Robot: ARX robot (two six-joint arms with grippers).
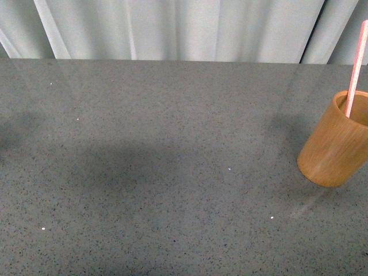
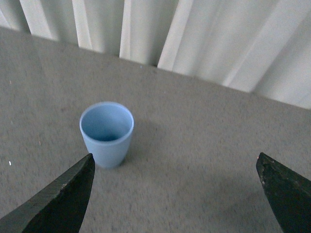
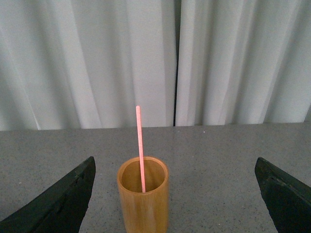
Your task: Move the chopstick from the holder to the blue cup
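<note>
The holder (image 1: 336, 146), an orange-brown wooden cup, stands at the right edge of the front view with one pink chopstick (image 1: 356, 63) upright in it. In the right wrist view the holder (image 3: 143, 201) and chopstick (image 3: 140, 145) stand ahead of my open right gripper (image 3: 175, 167), nearer one finger. The blue cup (image 2: 107, 133) stands upright and empty in the left wrist view, just ahead of one finger of my open left gripper (image 2: 175, 162). The blue cup and both grippers are out of the front view.
A grey speckled tabletop (image 1: 172, 161) fills the front view. White curtains (image 1: 184, 29) hang behind its far edge.
</note>
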